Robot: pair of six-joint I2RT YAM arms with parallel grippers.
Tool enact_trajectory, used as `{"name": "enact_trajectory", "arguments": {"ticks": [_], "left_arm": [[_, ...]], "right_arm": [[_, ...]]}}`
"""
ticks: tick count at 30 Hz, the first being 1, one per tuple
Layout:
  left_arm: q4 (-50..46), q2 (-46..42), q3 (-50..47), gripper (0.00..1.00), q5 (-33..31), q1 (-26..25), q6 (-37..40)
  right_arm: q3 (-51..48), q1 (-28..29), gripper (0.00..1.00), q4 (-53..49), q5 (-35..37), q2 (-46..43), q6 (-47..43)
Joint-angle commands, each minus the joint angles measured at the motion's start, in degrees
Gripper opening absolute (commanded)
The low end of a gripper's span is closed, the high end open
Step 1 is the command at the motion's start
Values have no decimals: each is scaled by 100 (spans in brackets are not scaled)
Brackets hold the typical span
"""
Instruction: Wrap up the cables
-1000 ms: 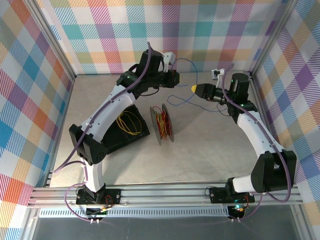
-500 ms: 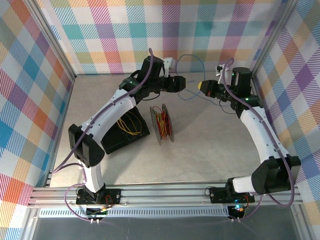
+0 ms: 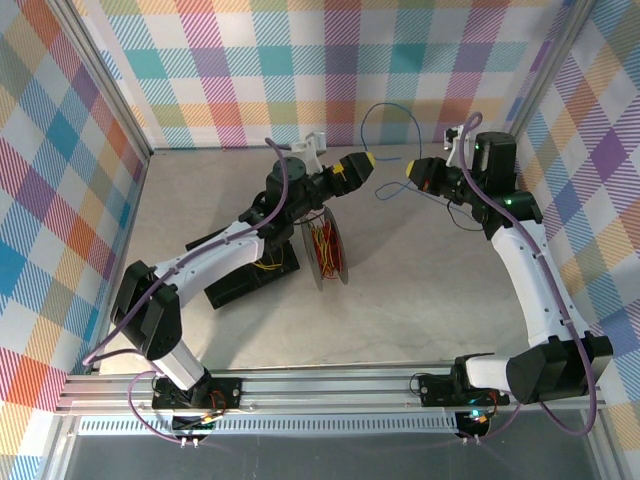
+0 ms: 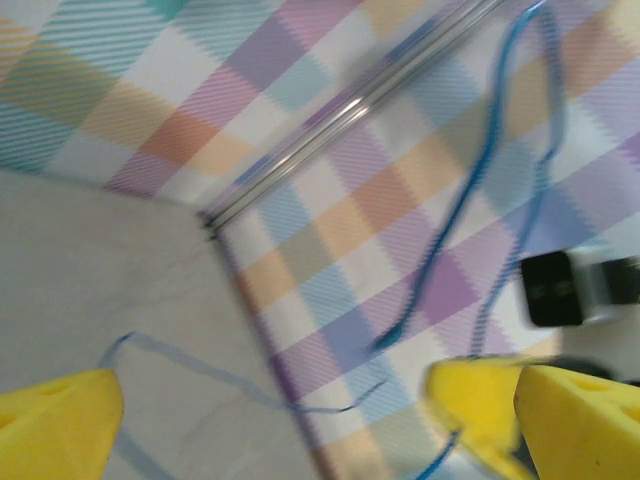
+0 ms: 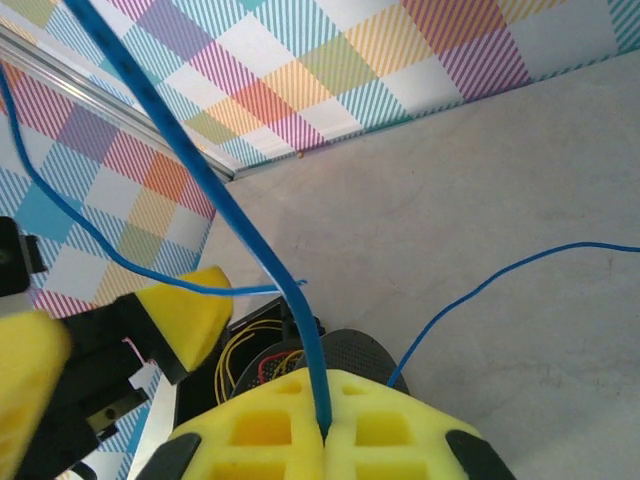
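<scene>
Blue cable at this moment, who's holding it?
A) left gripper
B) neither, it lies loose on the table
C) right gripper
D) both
C: the right gripper is shut on the blue cable, which rises from between its yellow fingers, while the left gripper stands open.

Layout: the black disc spool of red and yellow wire [image 3: 325, 250] stands on edge mid-way across the grey table [image 3: 420, 290]. Just left of it sits the black tray [image 3: 232, 287], with the yellow cable coil [image 3: 263, 266] inside. Behind the spool is the left gripper [image 3: 358, 163], and the right gripper [image 3: 412, 171] is to its right, tips facing, apart. From the right gripper's pinch the thin blue cable [image 3: 385, 108] loops up before the plaid back wall [image 3: 300, 70].
</scene>
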Motion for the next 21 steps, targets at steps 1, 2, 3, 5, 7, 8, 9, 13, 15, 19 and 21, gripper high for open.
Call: {"name": "enact_trajectory", "arguments": {"ticks": [1, 2, 3, 5, 7, 8, 9, 13, 15, 19, 21], "left_arm": [[1180, 340, 288, 100, -104, -78, -463], [1229, 422, 304, 98, -138, -91, -536], [1342, 498, 313, 94, -165, -87, -609], [1474, 650, 368, 86, -200, -99, -767], [1479, 777, 480, 78, -197, -98, -852], [1469, 828, 523, 76, -197, -101, -887], [1472, 872, 547, 73, -213, -105, -917], [1552, 1003, 592, 57, -301, -113, -1017], [1570, 1065, 653, 52, -316, -118, -1049], [1492, 1172, 801, 24, -302, -118, -1095], [1203, 1158, 889, 0, -270, -121, -1099]], "right_arm": [[29, -10, 0, -35, -187, -107, 148], [13, -5, 0, -18, -200, -120, 169], [2, -4, 0, -11, -223, -119, 203], [-16, -4, 0, -2, -278, -127, 223], [-51, -4, 0, 12, -331, -144, 258], [-69, -4, 0, 32, -353, -164, 259], [-85, -4, 0, 31, -368, -182, 269], [-113, -4, 0, 10, -407, -248, 262], [-129, -4, 0, -1, -464, -258, 260], [-175, -4, 0, -79, -550, -306, 196], [-171, -8, 0, -199, -475, -327, 113]]}}
